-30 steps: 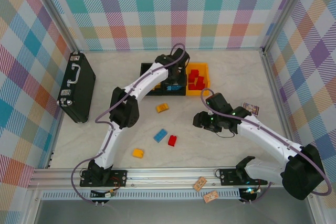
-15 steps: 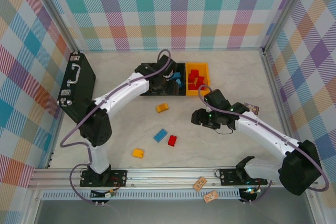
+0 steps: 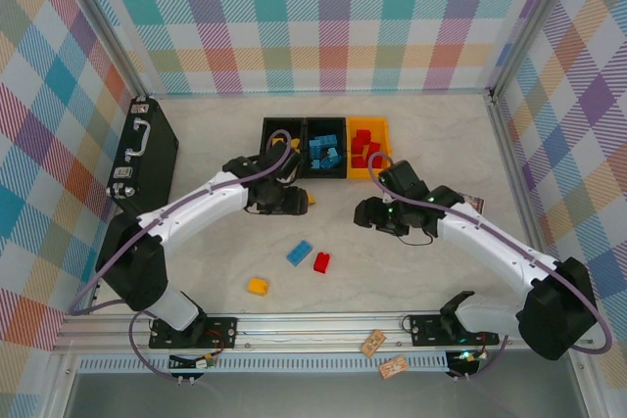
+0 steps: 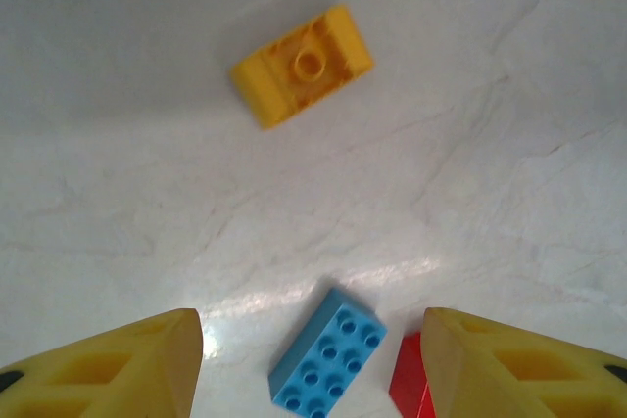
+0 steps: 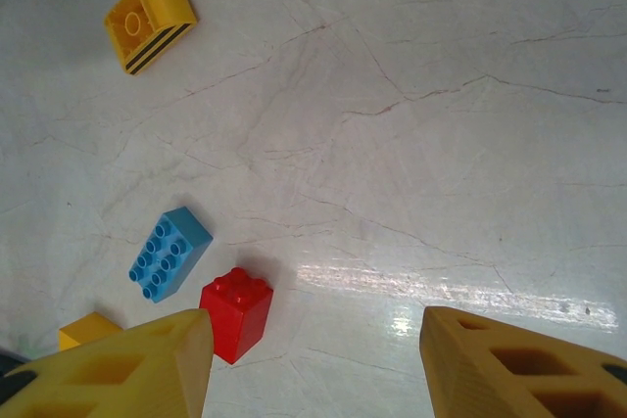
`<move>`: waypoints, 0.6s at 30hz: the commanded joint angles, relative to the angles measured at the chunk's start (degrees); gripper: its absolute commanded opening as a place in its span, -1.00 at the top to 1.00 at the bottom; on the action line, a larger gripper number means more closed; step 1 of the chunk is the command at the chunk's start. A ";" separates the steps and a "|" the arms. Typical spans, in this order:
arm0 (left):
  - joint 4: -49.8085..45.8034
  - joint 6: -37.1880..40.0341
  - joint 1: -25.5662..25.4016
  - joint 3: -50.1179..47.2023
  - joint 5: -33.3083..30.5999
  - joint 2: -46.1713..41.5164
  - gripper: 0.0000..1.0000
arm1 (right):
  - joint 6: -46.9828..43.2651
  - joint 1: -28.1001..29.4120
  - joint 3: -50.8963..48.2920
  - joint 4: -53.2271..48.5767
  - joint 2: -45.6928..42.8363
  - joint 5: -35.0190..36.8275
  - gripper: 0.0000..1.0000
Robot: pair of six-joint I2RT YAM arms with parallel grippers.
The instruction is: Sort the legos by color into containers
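Observation:
Three joined containers stand at the back: a black bin [image 3: 282, 134] holding a yellow lego, a black bin [image 3: 323, 150] holding blue legos, and an orange bin [image 3: 368, 149] holding red ones. Loose on the table lie a blue lego [image 3: 300, 253] [image 4: 326, 364] [image 5: 168, 252], a red lego [image 3: 321, 262] [image 5: 236, 312] and a yellow lego [image 3: 258, 286] [image 4: 302, 64]. A black-striped yellow lego [image 5: 150, 22] lies by the left gripper [image 3: 284, 199]. That gripper [image 4: 309, 340] hangs open and empty behind the blue lego. My right gripper [image 3: 375, 214] [image 5: 313, 359] is open and empty, with the red lego beside its left finger.
A black briefcase [image 3: 142, 159] lies at the table's left edge. A small printed card [image 3: 468, 203] sits right of the right arm. Two more cards [image 3: 382, 354] rest on the front rail. Metal frame posts and plaid walls close in the sides.
The left arm has swung back from over the bins toward the table's middle and now hovers over the loose legos. Both grippers have opened slightly wider. The right gripper shifted slightly.

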 commanded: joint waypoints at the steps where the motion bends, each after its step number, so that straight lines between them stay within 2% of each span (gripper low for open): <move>1: 2.59 -2.18 -0.75 -4.09 2.49 -3.77 -0.22 | -2.16 -0.02 2.57 -1.16 0.80 -1.69 -0.16; 9: 3.89 1.47 -3.63 -9.86 4.07 -5.62 -0.32 | -7.43 -0.05 3.59 -3.16 1.31 -7.50 -0.17; 14: 2.40 5.06 -5.32 -10.54 5.04 -2.93 -0.36 | -8.16 -0.05 -0.35 -1.30 -1.99 -10.42 -0.18; 18: 1.81 5.80 -6.97 -11.06 2.95 -0.20 -0.37 | -8.40 -0.06 -3.39 -1.89 -4.71 -11.40 -0.18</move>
